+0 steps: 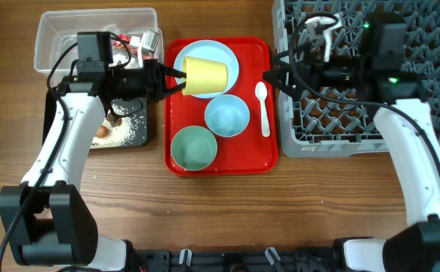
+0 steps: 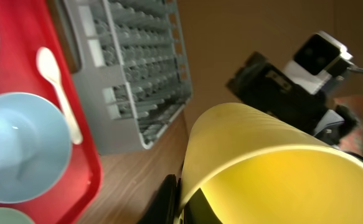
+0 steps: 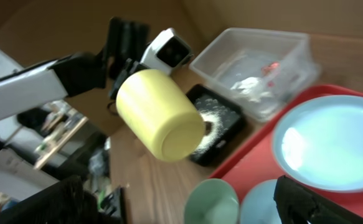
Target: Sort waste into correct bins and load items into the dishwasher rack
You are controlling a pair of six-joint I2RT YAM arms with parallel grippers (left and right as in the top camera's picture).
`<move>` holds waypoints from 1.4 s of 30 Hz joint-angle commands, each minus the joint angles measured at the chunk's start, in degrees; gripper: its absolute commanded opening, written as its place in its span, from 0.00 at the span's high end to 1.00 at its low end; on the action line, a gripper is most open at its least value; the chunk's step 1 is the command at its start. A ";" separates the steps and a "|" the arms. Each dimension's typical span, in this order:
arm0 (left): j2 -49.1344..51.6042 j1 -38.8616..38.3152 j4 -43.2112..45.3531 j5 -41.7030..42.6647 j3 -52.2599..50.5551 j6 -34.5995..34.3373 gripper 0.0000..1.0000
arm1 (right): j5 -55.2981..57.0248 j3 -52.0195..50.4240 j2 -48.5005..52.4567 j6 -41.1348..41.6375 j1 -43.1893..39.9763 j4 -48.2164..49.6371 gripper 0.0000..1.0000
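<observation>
My left gripper [image 1: 176, 73] is shut on the rim of the small yellow cup [image 1: 204, 75] and holds it on its side above the pale blue plate [image 1: 233, 54] on the red tray [image 1: 261, 160]. The cup fills the left wrist view [image 2: 262, 162] and hangs in the right wrist view [image 3: 159, 115]. My right gripper [image 1: 274, 75] is open and empty at the tray's right edge, just above the white spoon [image 1: 263, 109]. The pale blue bowl [image 1: 226, 115] and the mint-green bowl [image 1: 194, 146] stand on the tray. The grey dishwasher rack [image 1: 355, 121] is on the right.
The clear bin [image 1: 53, 38] at the back left holds the red-and-white wrapper [image 1: 133, 41] and white paper. The black bin [image 1: 133, 136] in front of it holds rice and a brown lump [image 1: 112, 119]. The carrot is not in view.
</observation>
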 commanded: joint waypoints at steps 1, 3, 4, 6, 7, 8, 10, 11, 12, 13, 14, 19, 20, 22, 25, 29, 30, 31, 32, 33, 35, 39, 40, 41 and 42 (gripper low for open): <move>-1.27 -1.97 0.22 3.89 0.79 -0.33 0.96 | -4.02 0.57 3.82 -1.11 6.03 3.52 0.00; -1.27 -2.69 0.22 3.87 0.79 -0.33 0.96 | -1.70 0.57 5.16 0.87 8.83 5.99 0.00; -1.27 -3.15 0.22 3.89 0.79 -0.35 0.96 | 0.68 0.57 6.47 3.54 11.32 8.98 0.00; -1.27 -3.13 0.22 3.91 0.79 -0.37 0.96 | 1.97 0.57 7.37 5.38 13.29 11.43 0.03; -1.27 -3.13 0.22 3.91 0.79 -0.37 0.96 | 2.75 0.57 8.07 6.93 14.08 12.50 0.05; -1.27 -3.13 0.22 3.91 0.79 -0.35 0.96 | 2.75 0.57 8.57 7.78 14.49 13.16 0.09; -1.27 -2.95 0.42 4.07 0.79 -0.35 0.96 | 2.67 0.57 9.97 7.87 14.80 13.09 0.15; -1.27 -2.86 0.74 4.55 0.79 -0.35 0.96 | 2.67 0.57 10.21 7.87 14.80 13.09 0.15; -1.27 -2.80 1.33 4.98 0.79 -0.35 0.96 | 2.67 0.57 10.21 7.85 14.80 13.11 0.18; -1.27 -2.80 1.66 5.01 0.81 -0.35 0.96 | 2.67 0.57 10.21 7.89 14.80 13.25 0.21; -1.27 -2.80 1.66 5.01 0.79 -0.35 0.96 | 2.67 0.57 10.21 7.91 14.80 13.27 0.21; -1.27 -2.80 1.64 5.01 0.79 -0.35 0.96 | 1.09 0.59 10.21 10.60 14.80 17.86 0.26; -1.27 -2.82 1.64 5.01 0.79 -0.35 0.96 | 1.11 0.59 10.21 11.06 14.80 18.43 0.29; -1.27 -2.80 1.64 5.01 0.79 -0.35 0.96 | 1.14 0.59 10.21 11.04 14.78 18.62 0.39; -1.27 -2.82 1.44 5.01 0.79 -0.35 0.96 | 1.14 0.59 10.21 10.99 14.78 19.15 0.41; -1.27 -2.82 1.44 6.10 0.79 -0.35 0.96 | 1.09 0.59 10.21 11.26 14.62 21.88 0.40; -1.27 -2.82 1.46 7.17 0.79 -0.37 0.96 | 0.50 0.59 10.21 11.67 14.62 23.06 0.40; -1.27 -2.82 1.46 8.46 0.79 -0.37 0.96 | -0.55 0.59 10.21 12.00 14.62 24.76 0.40; -1.27 -2.82 1.46 9.62 0.79 -0.37 0.96 | -0.85 0.59 10.21 12.22 14.62 26.08 0.39; -1.27 -2.80 1.46 10.54 0.79 -0.37 0.96 | -0.83 0.59 10.21 12.28 14.62 27.19 0.38; -1.27 -2.80 1.46 11.54 0.79 -0.59 0.96 | -0.81 0.59 10.21 12.15 14.62 29.14 0.34; -1.27 -2.80 1.46 11.93 0.79 -0.59 0.96 | -0.76 0.59 10.21 12.11 14.60 31.19 0.33; -1.27 -2.80 1.46 12.07 0.79 -0.61 0.96 | -0.76 0.59 10.21 12.11 14.36 31.34 0.33; -1.27 -2.80 1.46 12.07 0.79 -0.59 0.96 | -0.79 0.59 10.21 12.11 14.05 31.26 0.34; -1.27 -2.80 1.46 12.07 0.79 -0.59 0.96 | -0.79 0.59 10.21 12.11 13.88 31.08 0.37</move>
